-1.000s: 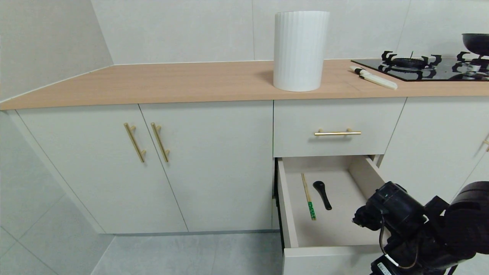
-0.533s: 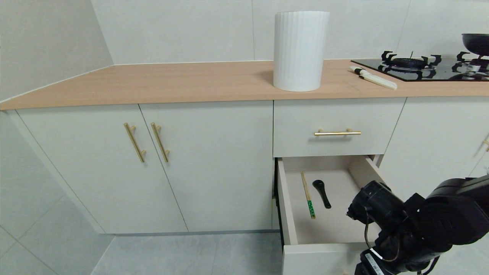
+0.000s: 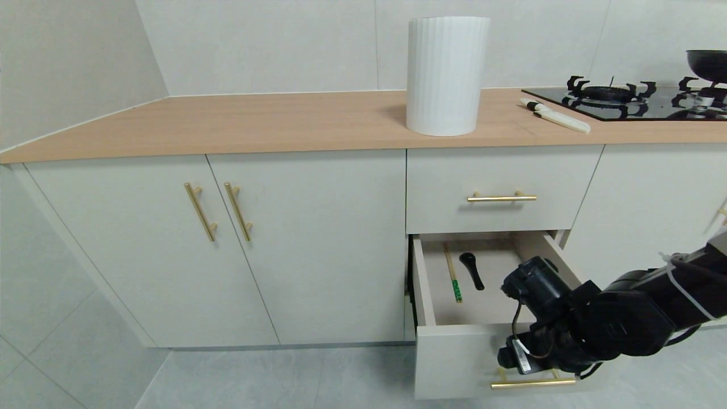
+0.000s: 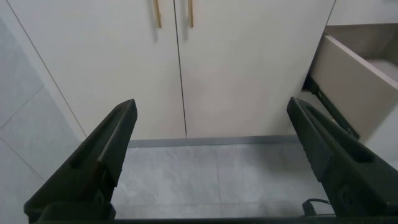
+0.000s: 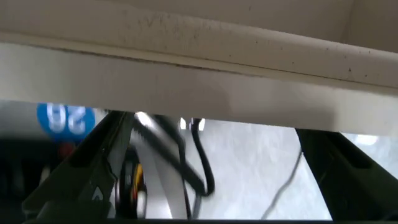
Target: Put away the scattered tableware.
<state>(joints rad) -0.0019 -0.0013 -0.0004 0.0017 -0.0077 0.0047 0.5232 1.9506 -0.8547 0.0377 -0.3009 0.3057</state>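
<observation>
Tableware: a pair of chopsticks [image 3: 452, 274] with green ends and a black spoon [image 3: 471, 270] lie side by side, apart, on the floor of the lower drawer [image 3: 423, 284].
Left gripper [image 4: 211, 109]: low over the grey floor, facing the cabinet doors [image 3: 227, 244]; fingers spread wide, nothing between them.
Right gripper [image 5: 217, 149]: at the drawer's front panel [image 3: 454, 358], just above its gold handle [image 3: 534, 383]; fingers apart, holding nothing.
Drawer: partly pulled out, under a closed upper drawer [image 3: 500, 187].
Counter [image 3: 255, 122]: a white ribbed container [image 3: 446, 74] stands upright; a knife [image 3: 555, 115] lies flat near it, beside the stove.
Stove [image 3: 625, 99]: black, at the far right, with a dark pan [image 3: 707, 62] on a burner.
</observation>
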